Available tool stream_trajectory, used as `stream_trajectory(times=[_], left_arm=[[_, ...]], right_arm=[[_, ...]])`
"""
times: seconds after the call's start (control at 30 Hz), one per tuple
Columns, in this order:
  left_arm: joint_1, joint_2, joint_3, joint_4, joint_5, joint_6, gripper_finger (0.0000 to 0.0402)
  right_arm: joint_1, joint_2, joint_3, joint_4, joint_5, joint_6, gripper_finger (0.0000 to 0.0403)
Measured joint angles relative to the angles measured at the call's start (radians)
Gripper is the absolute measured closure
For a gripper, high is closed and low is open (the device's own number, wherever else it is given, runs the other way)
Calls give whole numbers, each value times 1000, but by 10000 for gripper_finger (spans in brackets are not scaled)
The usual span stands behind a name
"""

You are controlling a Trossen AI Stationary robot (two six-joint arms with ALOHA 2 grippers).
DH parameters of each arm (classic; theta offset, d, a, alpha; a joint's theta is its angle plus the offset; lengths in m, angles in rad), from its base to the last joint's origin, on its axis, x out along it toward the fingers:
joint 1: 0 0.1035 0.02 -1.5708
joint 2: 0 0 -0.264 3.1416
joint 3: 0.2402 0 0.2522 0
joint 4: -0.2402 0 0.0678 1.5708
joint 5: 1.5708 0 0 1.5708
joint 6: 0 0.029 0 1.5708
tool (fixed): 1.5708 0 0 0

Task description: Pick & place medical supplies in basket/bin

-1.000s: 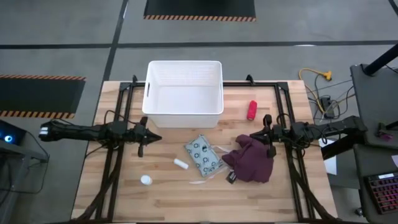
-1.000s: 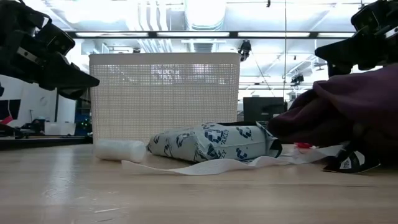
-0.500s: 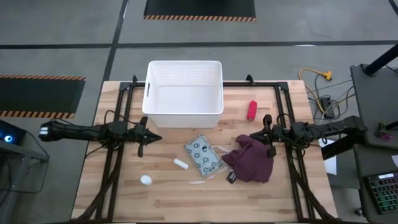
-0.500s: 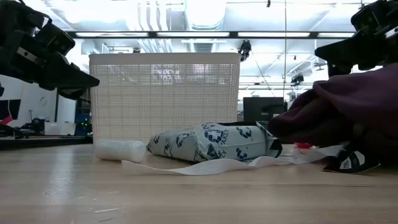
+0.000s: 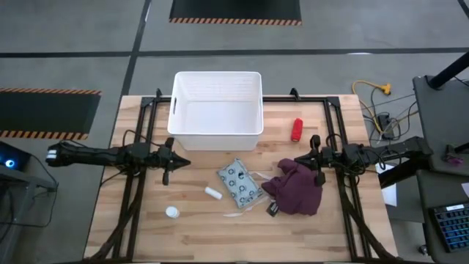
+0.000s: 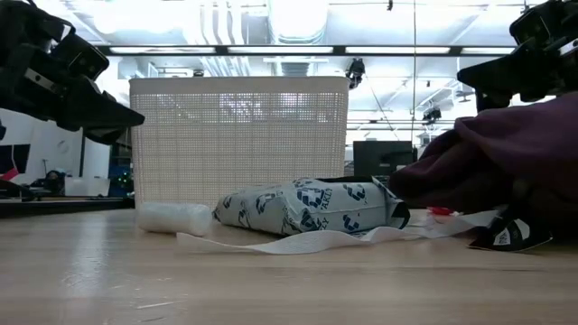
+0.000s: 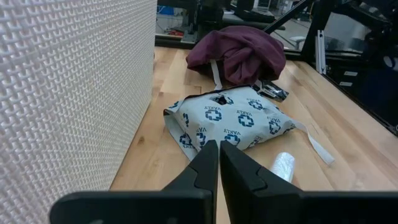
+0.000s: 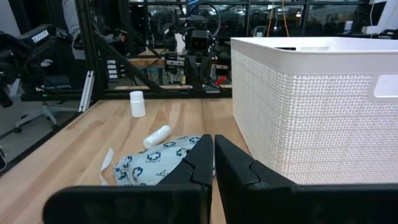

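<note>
Tub (image 5: 218, 110) – white plastic, walls finely ribbed, matt. Table (image 5: 146, 227) – pale wood planks, smooth, faint sheen. Printed packet (image 7: 231, 118) – soft crinkled film, slight gloss. Maroon cloth (image 5: 297, 188) – rumpled, matt. Small cylinder (image 6: 174, 218) – white, translucent wrap.

Both arms lie stretched low and level over the table, reaching inward from opposite sides. The left gripper (image 5: 178, 163) points toward the middle, its two dark fingers (image 7: 202, 168) pressed together, holding nothing. The right gripper (image 5: 284, 164) faces it from the other side, fingers (image 8: 198, 160) likewise closed tip to tip and empty
</note>
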Motion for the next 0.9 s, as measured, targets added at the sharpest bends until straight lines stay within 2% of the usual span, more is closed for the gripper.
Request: stream_trajectory(times=[0.7,0.9], left_arm=[[-1,0,0,0,0,0,401],[-1,0,0,0,0,0,401]], right_arm=[[0,0,0,1,0,5,394],[0,0,0,53,-2,312,394]])
